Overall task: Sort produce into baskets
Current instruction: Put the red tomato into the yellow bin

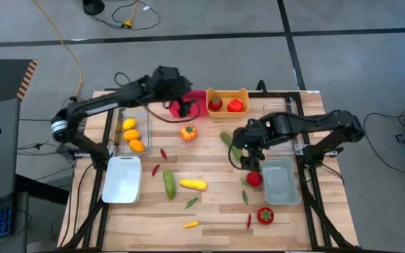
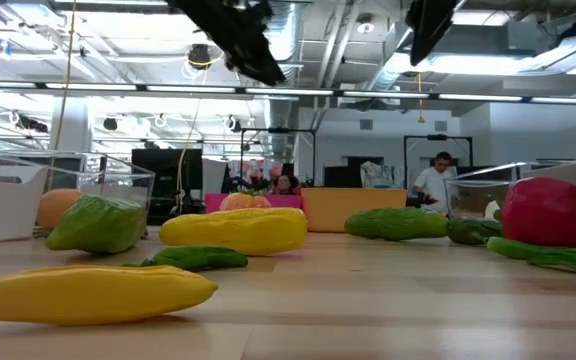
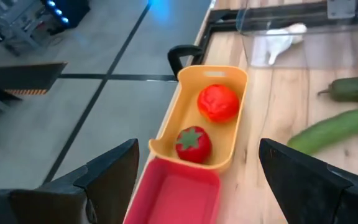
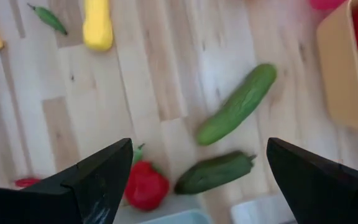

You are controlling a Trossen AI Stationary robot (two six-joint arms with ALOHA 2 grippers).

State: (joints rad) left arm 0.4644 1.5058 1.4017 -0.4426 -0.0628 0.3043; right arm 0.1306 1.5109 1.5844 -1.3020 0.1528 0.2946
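My left gripper [image 1: 183, 109] [image 3: 197, 180] hangs open above the red basket [image 3: 179, 193], which stands against the orange-yellow basket [image 3: 166, 124]. That basket holds a red tomato [image 3: 193, 144] and another red piece [image 3: 217, 102]. My right gripper [image 1: 250, 160] [image 4: 197, 180] hangs open, pointing steeply down over two green cucumbers [image 4: 238, 102] [image 4: 213, 172] and a red tomato [image 4: 145, 185] that lie on the table. Neither gripper has anything between its fingers.
A clear tub [image 1: 140, 126] at the left holds yellow and orange pieces. A white tray [image 1: 121, 179] and a pale tray [image 1: 281, 180] flank loose produce: an orange tomato [image 1: 188, 131], a green piece [image 1: 169, 184], a yellow one [image 1: 193, 184], a red pepper [image 1: 265, 215], several chilies.
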